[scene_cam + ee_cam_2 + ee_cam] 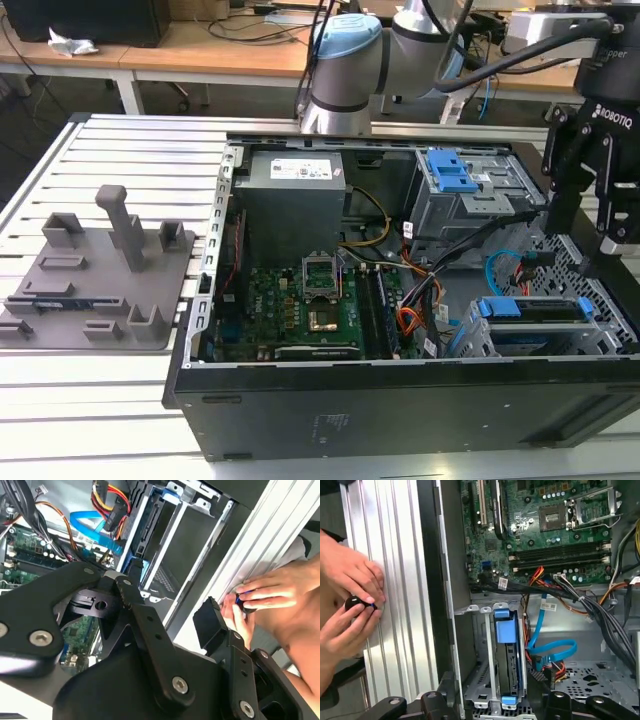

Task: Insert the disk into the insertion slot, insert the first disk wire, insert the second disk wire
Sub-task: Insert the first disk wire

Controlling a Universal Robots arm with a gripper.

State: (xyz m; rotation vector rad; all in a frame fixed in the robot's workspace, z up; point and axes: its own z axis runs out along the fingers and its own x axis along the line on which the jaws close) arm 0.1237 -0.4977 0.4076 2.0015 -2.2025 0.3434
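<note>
The disk [535,308], silver in a blue carrier, sits inside the insertion slot [470,340], a grey perforated bay at the case's front corner on the exterior view's right. In the first wrist view the disk [507,652] stands on edge between the slot's [480,655] rails. A blue flat cable [555,647] and a black connector on red and yellow wires [545,672] lie beside the slot, apart from the disk. My gripper [582,240] hangs open above the slot with nothing between its fingers. In the second wrist view the gripper [170,592] spans the slot [170,535].
A person's hands [350,590] hold a small black object against the aluminium table beside the case; the same hands [270,595] are well away from my gripper. A larger cage with a blue latch [450,175], the motherboard [300,300] and a grey fixture plate [95,275] are nearby.
</note>
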